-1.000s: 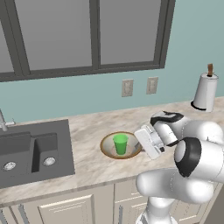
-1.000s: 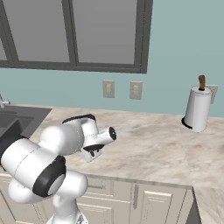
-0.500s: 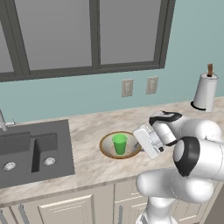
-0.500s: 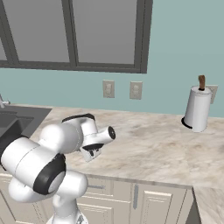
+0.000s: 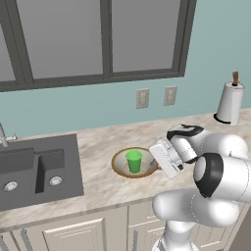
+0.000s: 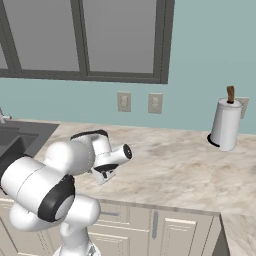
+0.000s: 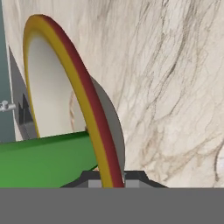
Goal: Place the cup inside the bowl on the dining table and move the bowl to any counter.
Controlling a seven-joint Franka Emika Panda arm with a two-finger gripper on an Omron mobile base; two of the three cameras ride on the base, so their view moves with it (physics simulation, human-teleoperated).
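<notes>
Step in hand: the cup (image 5: 134,161) stands upright inside the bowl (image 5: 119,166), and the bowl sits on the counter (image 5: 112,188), right of the sink (image 5: 35,169). By my reading the carry is at its end and the set-down is all that is left.
Pincer: the gripper (image 7: 107,178) is nearly closed, its two fingertips pinching the near-right part of the bowl's rim, one on each side of the rim as the hand view shows it. It is grasping the bowl, not the cup.
Bowl: whether its base rests fully on the stone or is just above it, I cannot tell.
Cup: green, roughly in the middle of the bowl, some way from the gripped rim and not touched by the fingers.
Next move: probably loosen the fingers, then draw the hand back and up, away from the rim, without nudging the bowl or tipping the cup.
Surroundings: a paper towel roll (image 6: 225,124) stands far right, well apart.
</notes>
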